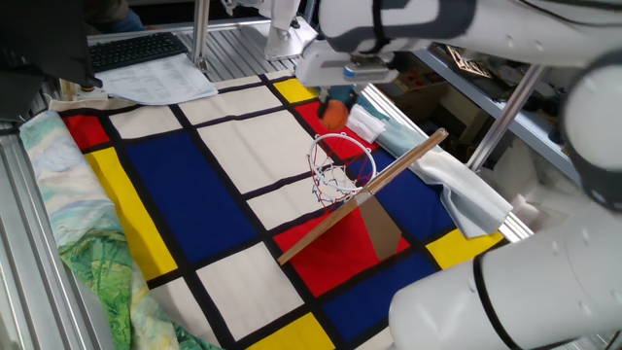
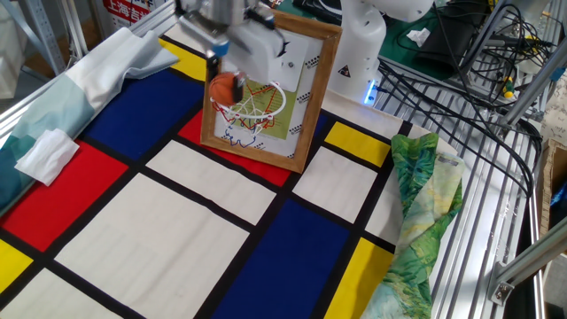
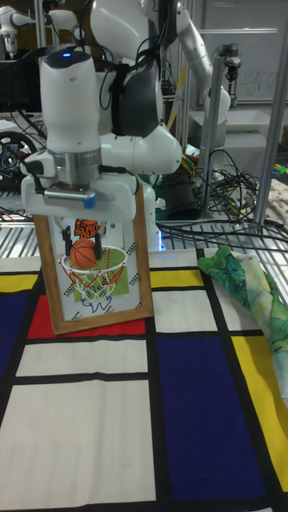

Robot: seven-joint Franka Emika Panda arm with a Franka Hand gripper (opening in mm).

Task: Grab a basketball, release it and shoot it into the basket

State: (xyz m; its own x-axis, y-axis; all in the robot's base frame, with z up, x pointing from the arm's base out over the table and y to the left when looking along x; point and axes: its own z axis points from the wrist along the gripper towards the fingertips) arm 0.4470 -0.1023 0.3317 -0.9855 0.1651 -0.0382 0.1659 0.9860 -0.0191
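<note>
The small orange basketball (image 1: pixel 334 114) (image 2: pixel 224 89) (image 3: pixel 82 254) hangs in the air, and my gripper (image 3: pixel 82 242) is shut on it from above. Its dark fingers (image 3: pixel 98 240) flank the ball on both sides. The basket (image 1: pixel 342 156) (image 2: pixel 258 103) (image 3: pixel 98 269) has a white ring with a red-white-blue net, fixed to a slanted wood-framed board (image 1: pixel 362 199) (image 2: pixel 311 97) (image 3: pixel 145 256). In the tall fixed view the ball sits just above and in front of the ring. In one fixed view it hovers just beyond the ring's far edge.
A chequered red, blue, yellow and white cloth (image 2: pixel 177 221) covers the table. A white folded tissue (image 2: pixel 44 152) (image 1: pixel 364 122) lies beside a pale cloth. A green patterned cloth (image 2: pixel 416 204) lies at the table's edge, with cables (image 2: pixel 461 80) beyond. A keyboard (image 1: pixel 136 47) and papers sit at the far end.
</note>
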